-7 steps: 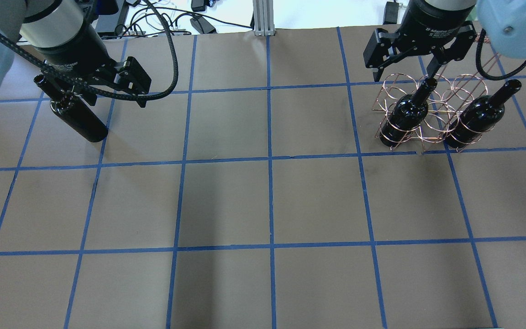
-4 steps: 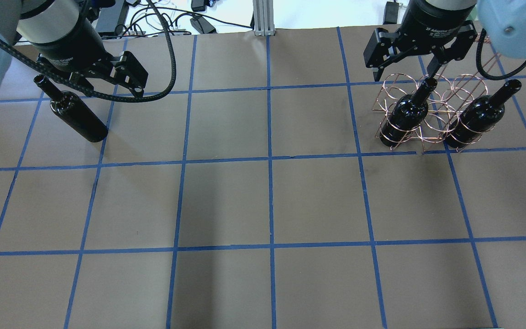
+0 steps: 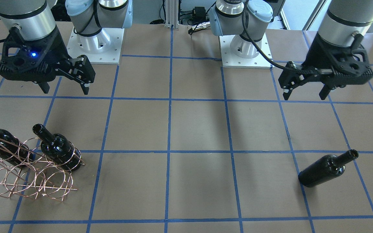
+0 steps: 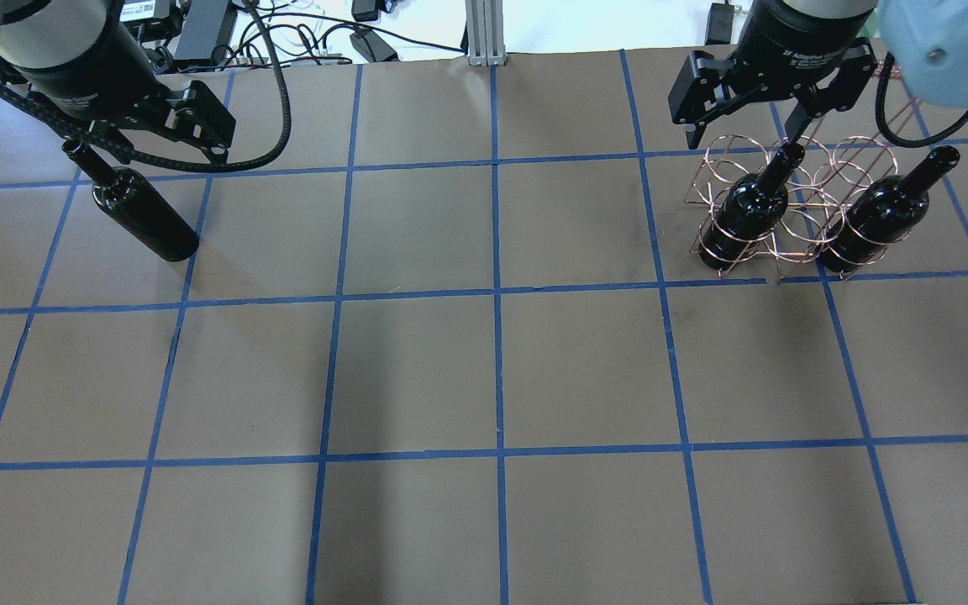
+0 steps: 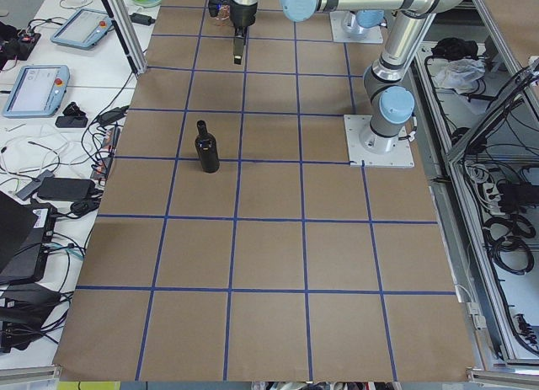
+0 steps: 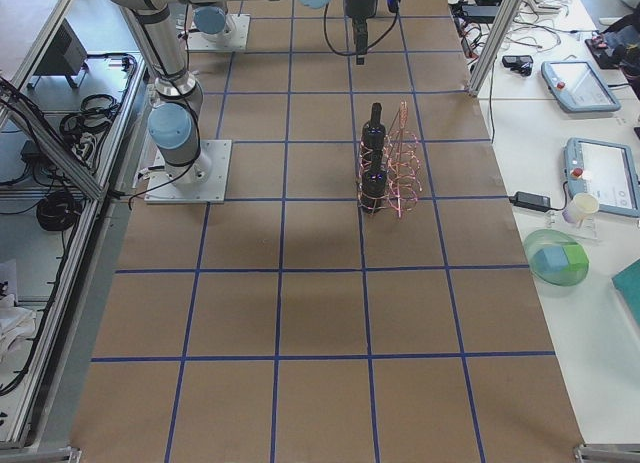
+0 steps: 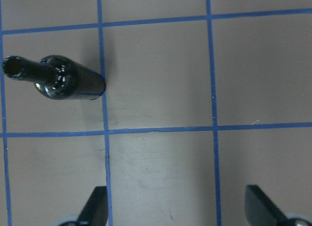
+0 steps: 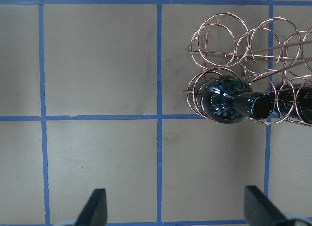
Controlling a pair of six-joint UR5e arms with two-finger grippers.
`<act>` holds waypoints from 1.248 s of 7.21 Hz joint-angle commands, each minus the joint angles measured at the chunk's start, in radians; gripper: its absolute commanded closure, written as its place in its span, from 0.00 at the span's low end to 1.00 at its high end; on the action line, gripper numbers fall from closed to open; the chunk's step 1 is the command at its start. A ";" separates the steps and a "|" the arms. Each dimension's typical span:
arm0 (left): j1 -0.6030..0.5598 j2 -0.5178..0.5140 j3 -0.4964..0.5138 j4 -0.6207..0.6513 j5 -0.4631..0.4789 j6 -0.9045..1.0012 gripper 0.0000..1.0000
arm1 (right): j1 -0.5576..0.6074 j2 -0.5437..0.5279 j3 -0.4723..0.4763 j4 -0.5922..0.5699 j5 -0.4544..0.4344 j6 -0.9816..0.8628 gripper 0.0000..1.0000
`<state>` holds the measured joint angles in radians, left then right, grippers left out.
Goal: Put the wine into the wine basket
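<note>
A near-black wine bottle (image 4: 144,214) stands upright and free on the table at the left; it also shows in the front-facing view (image 3: 327,168) and the left wrist view (image 7: 58,79). My left gripper (image 4: 148,147) is open and empty, raised above and beside the bottle's neck, not touching it. The copper wire wine basket (image 4: 795,210) stands at the right and holds two bottles (image 4: 744,218) (image 4: 879,214). My right gripper (image 4: 740,134) is open and empty, above the basket's left bottle; that bottle shows in the right wrist view (image 8: 226,99).
The brown table (image 4: 492,378) carries a blue tape grid. Cables and power bricks (image 4: 349,34) lie past its edge in the overhead view. The two arm bases (image 3: 96,42) stand on white plates in the front-facing view.
My left gripper has moved up and to the left in the overhead view, toward the standing bottle, still open. The bottle, the basket and the right arm have not moved.
</note>
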<state>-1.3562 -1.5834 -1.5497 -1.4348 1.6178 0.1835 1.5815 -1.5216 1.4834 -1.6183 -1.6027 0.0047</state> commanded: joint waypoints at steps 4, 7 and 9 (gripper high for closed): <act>0.127 -0.088 -0.071 0.211 -0.006 0.132 0.00 | 0.000 0.000 0.000 0.000 -0.003 0.000 0.00; 0.218 -0.162 -0.089 0.319 -0.076 0.301 0.01 | 0.000 0.005 0.008 0.003 -0.006 -0.002 0.00; 0.244 -0.205 -0.081 0.346 -0.101 0.341 0.01 | 0.000 -0.003 0.021 -0.005 -0.002 0.001 0.00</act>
<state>-1.1278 -1.7606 -1.6347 -1.1086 1.5348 0.5016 1.5815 -1.5227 1.4985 -1.6201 -1.6050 0.0050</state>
